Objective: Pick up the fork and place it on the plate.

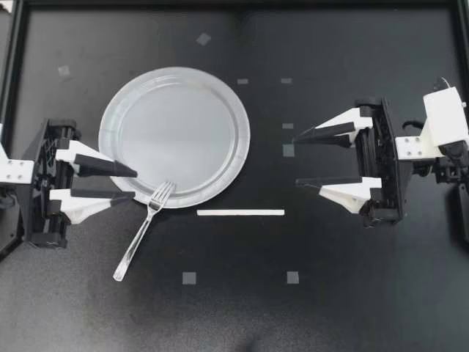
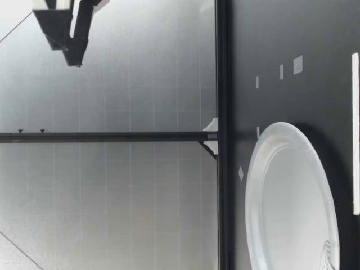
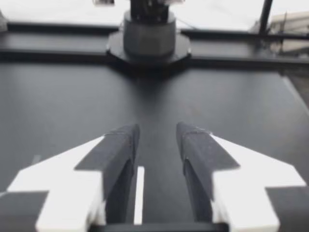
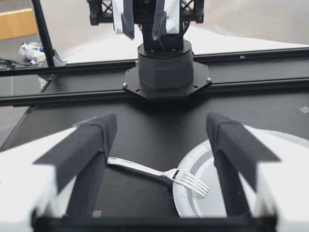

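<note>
The fork (image 1: 142, 233) lies at a slant on the table (image 1: 352, 308). Its tines are up on the rim of the plate (image 1: 174, 132), on the side where the white strip (image 1: 240, 213) is, and the handle runs off onto bare table on my left arm's side. So only the tine end is over the plate's edge.

My left gripper (image 1: 134, 185) is high above the plate's edge. Its fingers are a little apart with nothing between them, and the tips are well above the fork's level. One fingertip overlaps the rim seen from above, but it is well above the plate. In the left wrist view the gap is narrow, with only dark table and a bit of the white strip under it.

My right gripper (image 1: 297, 160) is well apart from the plate on the other side, fingers spread wide and empty. Its wrist view shows the fork and plate ahead, framed between the two fingers.

The strip lies flat just beside the plate, and a few tape squares (image 1: 189, 278) dot the table.
</note>
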Robot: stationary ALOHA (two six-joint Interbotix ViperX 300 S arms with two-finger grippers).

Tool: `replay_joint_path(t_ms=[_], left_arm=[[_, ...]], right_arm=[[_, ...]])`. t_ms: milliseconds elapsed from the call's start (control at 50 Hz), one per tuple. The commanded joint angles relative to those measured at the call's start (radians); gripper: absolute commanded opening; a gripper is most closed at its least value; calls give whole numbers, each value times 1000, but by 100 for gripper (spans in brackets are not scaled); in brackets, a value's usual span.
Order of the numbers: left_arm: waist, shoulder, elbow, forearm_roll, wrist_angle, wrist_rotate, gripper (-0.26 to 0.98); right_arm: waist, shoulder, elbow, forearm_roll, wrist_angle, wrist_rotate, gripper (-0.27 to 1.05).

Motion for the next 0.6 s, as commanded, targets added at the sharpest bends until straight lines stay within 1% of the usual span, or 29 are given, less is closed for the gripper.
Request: replay_joint_path(t_ms=[0,280,580], left_arm=[[3,-8,-12,-9,23,-3,42],[3,-41,-6,-11,31,-2,42],[3,-43,-3,-11,31,-2,42]], right_arm=[[5,-3,-21,9,-11,2,73],[5,18,-21,9,-11,2,73],[5,18,-17,9,-11,2,73]])
